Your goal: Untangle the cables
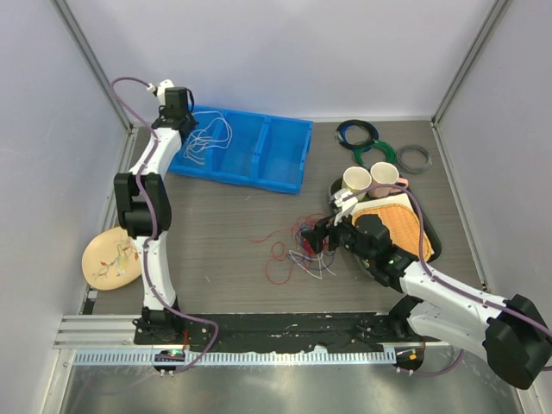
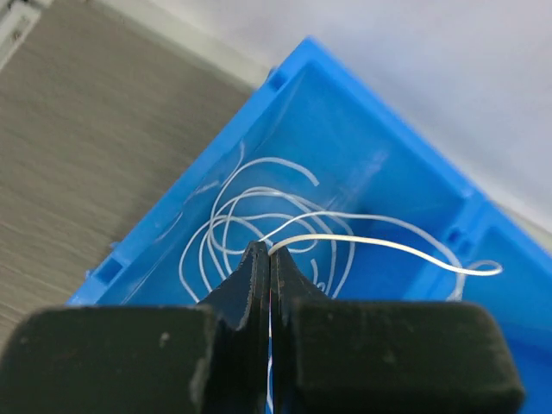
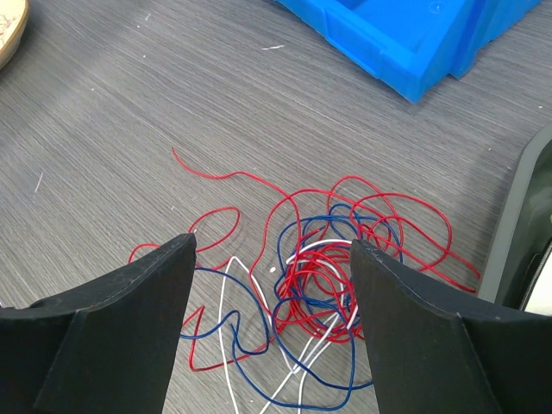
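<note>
A tangle of thin red, dark blue and white cables (image 1: 302,246) lies on the table's middle. My right gripper (image 1: 323,235) hovers just above its right side. In the right wrist view that gripper (image 3: 272,250) is open, with the knot (image 3: 336,276) between and below the fingers, which touch nothing. My left gripper (image 1: 177,108) is at the far left, over the blue bin (image 1: 285,151). In the left wrist view it (image 2: 270,250) is shut on a white cable (image 2: 388,246) that trails to the right. More loose white cable (image 2: 241,216) lies coiled in the bin's left compartment (image 1: 207,138).
Green (image 1: 375,155), dark (image 1: 356,132) and grey (image 1: 414,159) coiled rings lie at the back right. Two mugs (image 1: 356,180) (image 1: 385,177) and an orange mat (image 1: 401,220) on a black tray are beside my right arm. A patterned plate (image 1: 110,256) sits at the left edge.
</note>
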Tool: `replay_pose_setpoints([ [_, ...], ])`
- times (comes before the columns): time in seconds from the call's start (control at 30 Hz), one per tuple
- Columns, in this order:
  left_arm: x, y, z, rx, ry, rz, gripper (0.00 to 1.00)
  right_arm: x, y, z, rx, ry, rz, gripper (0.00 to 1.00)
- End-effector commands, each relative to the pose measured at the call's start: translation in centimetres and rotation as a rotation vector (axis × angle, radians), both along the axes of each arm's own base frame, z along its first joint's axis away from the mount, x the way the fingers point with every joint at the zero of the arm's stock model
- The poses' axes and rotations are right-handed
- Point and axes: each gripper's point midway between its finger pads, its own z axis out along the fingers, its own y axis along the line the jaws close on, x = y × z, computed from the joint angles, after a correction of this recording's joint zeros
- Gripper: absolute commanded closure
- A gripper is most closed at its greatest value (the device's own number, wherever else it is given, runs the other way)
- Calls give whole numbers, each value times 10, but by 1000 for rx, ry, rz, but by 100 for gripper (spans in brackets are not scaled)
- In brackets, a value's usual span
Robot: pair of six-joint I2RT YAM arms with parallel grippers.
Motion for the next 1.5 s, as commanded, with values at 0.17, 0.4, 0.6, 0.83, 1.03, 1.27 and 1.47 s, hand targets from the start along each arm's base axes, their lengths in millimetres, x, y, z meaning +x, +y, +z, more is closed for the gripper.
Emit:
replay_pose_setpoints([
  [0.17,-13,61,12,-57,12,226,100,10,7,19,29,-42,-8,23],
  [0.4,-28,93,41,-45,-45,306,100,10,9,17,26,-37,0,23],
  [0.6,-33,99,31,-15,-24,340,100,11,9,14,18,-29,-5,22],
  [0.83,-14,51,30,-62,-60,84,100,12,10,14,19,-31,0,22],
  [1.03,-10,12,17,8,-34,-18,100,12,8,14,16,-32,-7,22],
  [1.27,-3,-3,-12,-11,44,-60,100,11,10,12,16,-23,4,22],
  [1.47,-11,2,16,25,18,-19,30,8,10,16,27,-34,12,23],
])
